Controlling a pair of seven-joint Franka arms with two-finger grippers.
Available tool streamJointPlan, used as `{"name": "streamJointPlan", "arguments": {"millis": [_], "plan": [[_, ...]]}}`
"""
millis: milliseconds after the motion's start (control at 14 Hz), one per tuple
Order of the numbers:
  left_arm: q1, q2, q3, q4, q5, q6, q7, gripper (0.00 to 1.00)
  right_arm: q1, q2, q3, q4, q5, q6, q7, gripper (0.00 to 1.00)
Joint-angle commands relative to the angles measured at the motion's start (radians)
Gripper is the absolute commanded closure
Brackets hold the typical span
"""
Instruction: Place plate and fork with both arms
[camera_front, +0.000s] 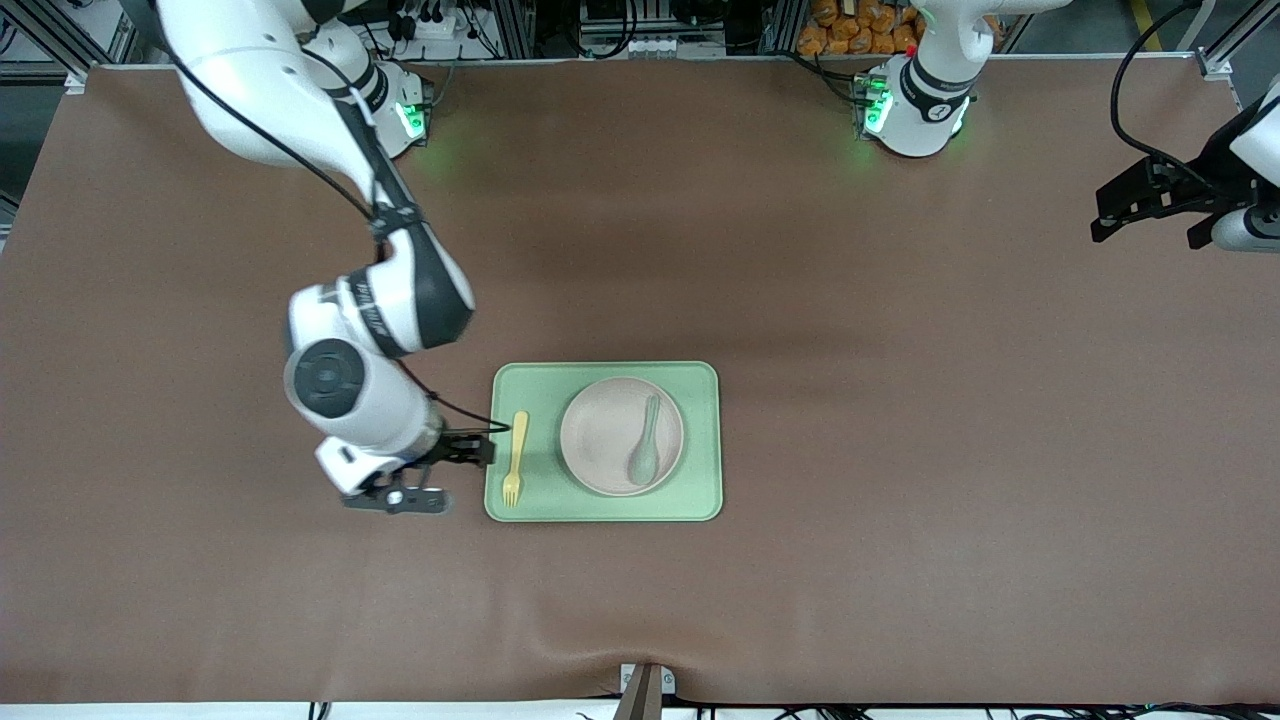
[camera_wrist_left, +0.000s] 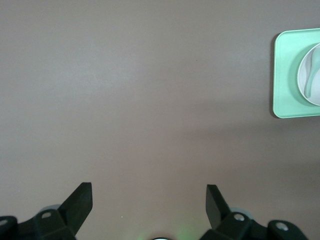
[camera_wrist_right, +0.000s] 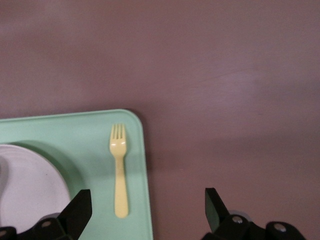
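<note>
- The fork (camera_front: 515, 458) is being carried by the tray (camera_front: 604, 505), lying flat along the tray's edge toward the right arm's end of the desk (camera_front: 900, 400), tines pointing toward the front camera; it is seen low and centre-left in the front view.
- The plate (camera_front: 605, 425) is sitting on the same tray beside the fork, with a spoon (camera_front: 645, 450) lying in it.
- The right claw (camera_front: 455, 450) is moving well above the desk near the tray edge next to the fork, fingers spread apart and holding nothing.
- The left claw (camera_wrist_left: 149, 200) is waiting over bare desk at the upper right of the front view, fingers apart and empty.
- The fork is judged to be light, stiff and smooth plastic, so it is likely to skid or twist; a pinch across the narrow handle near mid-length is being suggested.
- The plate is judged rigid and light, with a shallow rim; the rim is being taken as the only hold, and the loose spoon is likely to slide if the plate is tilted.
</note>
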Motion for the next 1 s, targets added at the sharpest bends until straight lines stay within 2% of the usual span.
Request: {"name": "streamJointPlan", "arguments": {"millis": [0, 143, 357, 571, 929], "plan": [[-0.001, 0.004, -0.005, 0.009, 0.023, 0.002, 0.018, 0.00, -0.090, -0.092, 0.013, -0.014, -0.008, -0.091, -0.106, 0.00], [-0.001, 0.004, -0.005, 0.009, 0.023, 0.002, 0.018, 0.00, -0.180, -0.149, 0.020, -0.014, 0.006, -0.102, -0.245, 0.00], [-0.001, 0.004, -0.008, 0.009, 0.023, 0.003, 0.018, 0.00, -0.246, -0.191, 0.019, -0.007, 0.005, -0.223, -0.300, 0.00], [-0.001, 0.004, -0.008, 0.009, 0.023, 0.005, 0.018, 0.00, -0.309, -0.252, 0.017, 0.054, 0.011, -0.300, -0.553, 0.00], [-0.001, 0.004, -0.008, 0.009, 0.023, 0.003, 0.018, 0.00, -0.330, -0.414, 0.008, 0.046, -0.006, -0.472, -0.371, 0.00]]}}
